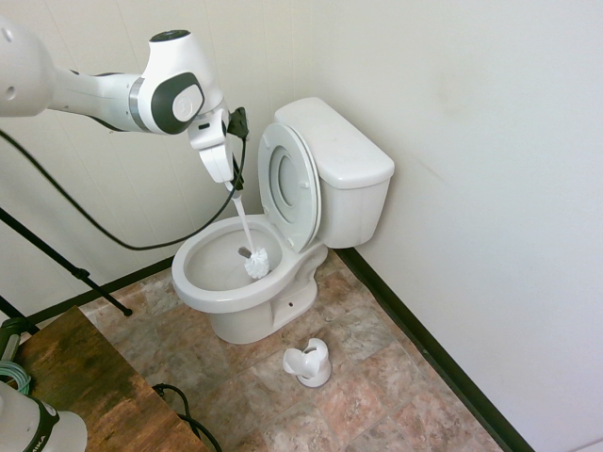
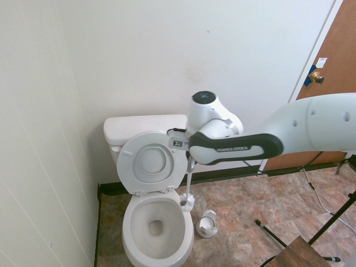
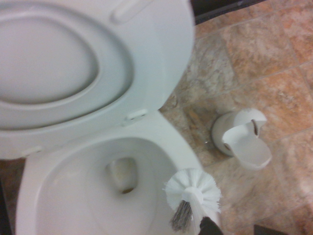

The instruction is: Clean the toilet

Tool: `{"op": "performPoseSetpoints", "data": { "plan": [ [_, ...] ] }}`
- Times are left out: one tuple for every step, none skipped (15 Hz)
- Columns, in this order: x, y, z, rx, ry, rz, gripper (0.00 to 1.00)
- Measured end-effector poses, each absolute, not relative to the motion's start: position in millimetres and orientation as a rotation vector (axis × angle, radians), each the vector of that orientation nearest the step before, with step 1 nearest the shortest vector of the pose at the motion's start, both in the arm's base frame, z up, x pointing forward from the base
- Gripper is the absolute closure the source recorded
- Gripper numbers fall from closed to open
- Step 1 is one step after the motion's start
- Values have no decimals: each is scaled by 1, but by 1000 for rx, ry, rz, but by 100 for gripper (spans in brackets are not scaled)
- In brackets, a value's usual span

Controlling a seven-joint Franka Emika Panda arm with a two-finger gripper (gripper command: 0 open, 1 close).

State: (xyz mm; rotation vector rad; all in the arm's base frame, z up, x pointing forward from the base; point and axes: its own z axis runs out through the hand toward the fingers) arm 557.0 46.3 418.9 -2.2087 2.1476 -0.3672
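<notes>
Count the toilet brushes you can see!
1. The white toilet brush is in the gripper, its bristly head up over the right side of the toilet bowl's rim.

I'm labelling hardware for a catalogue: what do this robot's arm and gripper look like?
The arm is glossy white with rounded segments, dark grey curved panels, a black round cap and a grey ring. A black cable trails from the wrist. The gripper has a white body and dark fingers.

The white ceramic toilet (image 1: pixel 247 318) is standing on the tiled floor (image 1: pixel 363 400), and the white plastic brush holder (image 1: pixel 308 363) is sitting just beside its bowl.
</notes>
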Motion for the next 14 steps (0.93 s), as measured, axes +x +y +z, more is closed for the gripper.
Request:
{"op": "performPoseSetpoints", "data": {
  "plan": [
    [542, 20, 425, -2194, 2166, -369, 100],
    [530, -2, 427, -2178, 2190, -368, 100],
    [526, -22, 424, -2167, 2210, -363, 100],
    [526, -36, 417, -2159, 2225, -358, 100],
    [529, -47, 407, -2146, 2242, -353, 100],
    [534, -57, 392, -2131, 2260, -341, 100],
    [540, -65, 376, -2119, 2276, -326, 100],
    [547, -73, 361, -2108, 2294, -307, 100],
    [553, -83, 347, -2098, 2313, -287, 100],
    [559, -95, 333, -2085, 2332, -268, 100],
    [564, -106, 320, -2074, 2345, -249, 100],
    [569, -118, 308, -2060, 2357, -231, 100],
    [574, -128, 296, -2050, 2368, -211, 100],
    [579, -135, 285, -2041, 2377, -193, 100]
  ]
}}
